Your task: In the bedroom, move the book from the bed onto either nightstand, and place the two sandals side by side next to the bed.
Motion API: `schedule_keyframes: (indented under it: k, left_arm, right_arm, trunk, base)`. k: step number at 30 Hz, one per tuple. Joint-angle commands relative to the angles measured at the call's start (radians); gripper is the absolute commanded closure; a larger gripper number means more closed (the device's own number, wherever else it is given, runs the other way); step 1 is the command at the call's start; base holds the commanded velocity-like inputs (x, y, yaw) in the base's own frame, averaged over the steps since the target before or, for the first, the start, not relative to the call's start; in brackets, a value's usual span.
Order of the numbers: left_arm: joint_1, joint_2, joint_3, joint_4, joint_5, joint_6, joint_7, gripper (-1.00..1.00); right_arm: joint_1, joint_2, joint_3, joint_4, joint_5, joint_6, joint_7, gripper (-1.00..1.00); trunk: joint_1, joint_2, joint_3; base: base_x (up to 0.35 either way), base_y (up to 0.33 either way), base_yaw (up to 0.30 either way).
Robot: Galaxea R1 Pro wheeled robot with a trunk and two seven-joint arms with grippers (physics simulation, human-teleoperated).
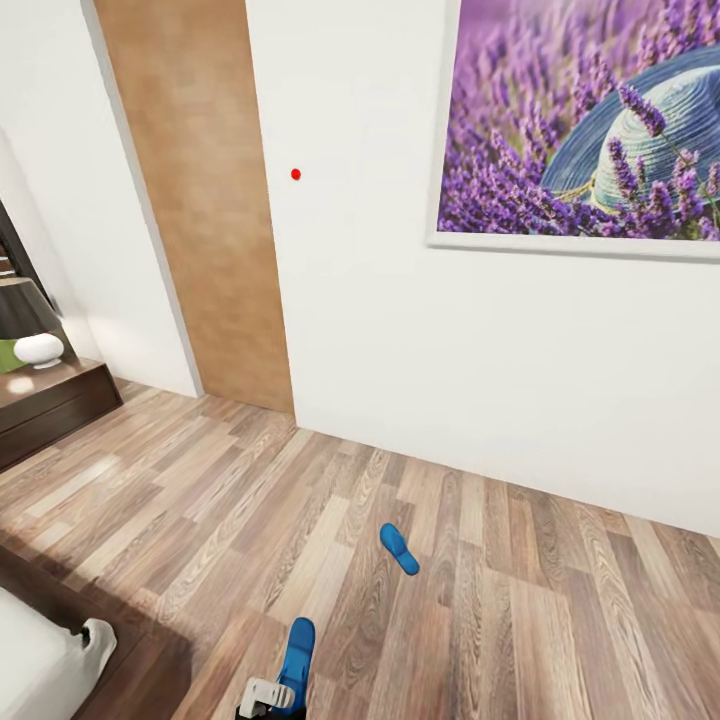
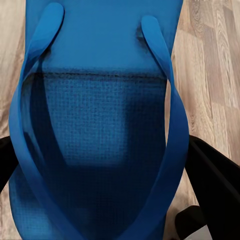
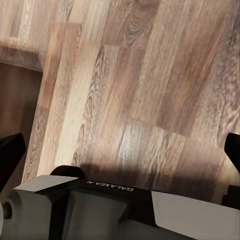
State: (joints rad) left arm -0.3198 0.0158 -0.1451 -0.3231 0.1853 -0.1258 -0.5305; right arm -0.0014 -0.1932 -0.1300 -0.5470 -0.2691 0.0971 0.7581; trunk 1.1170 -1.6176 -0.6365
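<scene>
Left pincer (image 1: 272,697) pinching one blue sandal (image 1: 296,650), second sandal (image 1: 398,548) on plank floor (image 1: 520,620) just ahead of it, right pincer (image 3: 120,150) spread, empty; step: carrying first sandal, next likely set it beside bed (image 1: 40,660).

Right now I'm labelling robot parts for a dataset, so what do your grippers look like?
The right gripper has black fingers at the frame's edges, on a pale grey and black body printed with white GALAXEA lettering. The left gripper shows a white-grey body with black parts in the head view, and black fingers up close.
</scene>
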Motion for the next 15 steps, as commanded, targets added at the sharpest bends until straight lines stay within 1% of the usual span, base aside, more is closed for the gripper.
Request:
schedule_keyframes:
  k: [1,4,12,15]
  left_arm:
    - [-0.001,0.001,-0.008,0.001,0.009,-0.005,0.0,1.0]
    - [-0.001,0.001,-0.008,0.001,0.008,-0.005,0.0,1.0]
    - [-0.001,0.001,-0.008,0.001,0.009,-0.005,0.0,1.0]
    - [-0.001,0.001,-0.008,0.001,0.009,-0.005,0.0,1.0]
  right_arm:
    - [0.0,0.001,-0.002,-0.001,-0.009,0.01,0.004,-1.0]
    - [0.0,0.001,-0.002,-0.001,-0.009,0.01,0.004,-1.0]
    - [0.0,0.0,-0.002,-0.001,-0.009,0.009,0.004,-1.0]
    - [0.0,0.0,-0.002,-0.001,-0.009,0.009,0.004,-1.0]
  trunk:
    - [0.0,0.0,-0.001]
    - [0.0,0.0,-0.001]
    - [0.0,0.0,-0.001]
    - [0.0,0.0,-0.001]
  base:
    - [0.161,0.0,0.0]
    - [0.253,0.0,0.0]
    - [0.315,0.0,-0.002]
    - [0.286,0.0,-0.079]
